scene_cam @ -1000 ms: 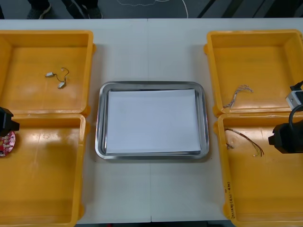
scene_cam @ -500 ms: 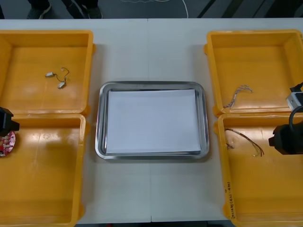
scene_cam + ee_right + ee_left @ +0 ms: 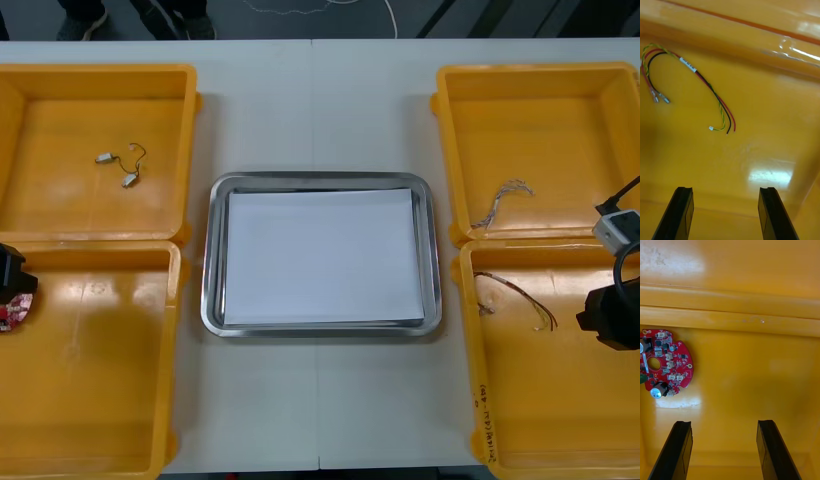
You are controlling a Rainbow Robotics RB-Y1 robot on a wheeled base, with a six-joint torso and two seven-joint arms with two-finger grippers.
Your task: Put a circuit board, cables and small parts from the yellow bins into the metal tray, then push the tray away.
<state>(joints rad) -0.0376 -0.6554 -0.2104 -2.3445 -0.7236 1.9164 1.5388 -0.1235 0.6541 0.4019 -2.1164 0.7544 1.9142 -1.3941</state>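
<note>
At the right gripper (image 3: 725,189): fingers spread wide, nothing between them. Held low over the near right yellow bin (image 3: 560,400), toward its outer side. Ahead of the fingertips, flat on the bin floor and well apart from them: the red and yellow cable (image 3: 709,87), bent in a loose arc, with a black strand alongside and a white label partway along.

At the left gripper (image 3: 724,423): fingers likewise spread, empty. Held over the near left yellow bin (image 3: 100,380), near the middle of its width. Beyond one fingertip and off to its side, not touching: the round red circuit board (image 3: 666,363), apparently flat on the bin floor, close to the wall shared with the next bin; partly hidden under the arm in the front view.

Farther out:
- In the far right yellow bin (image 3: 540,120), near its inner front corner: a thin twisted cable (image 3: 503,200), probably blue and white, too fine to confirm.
- In the far left yellow bin (image 3: 80,120): small metal parts (image 3: 130,180) joined by a fine wire.
- Between the bin pairs, on the table (image 3: 320,100): the metal tray (image 3: 320,180), white inside, holding none of the items.
</note>
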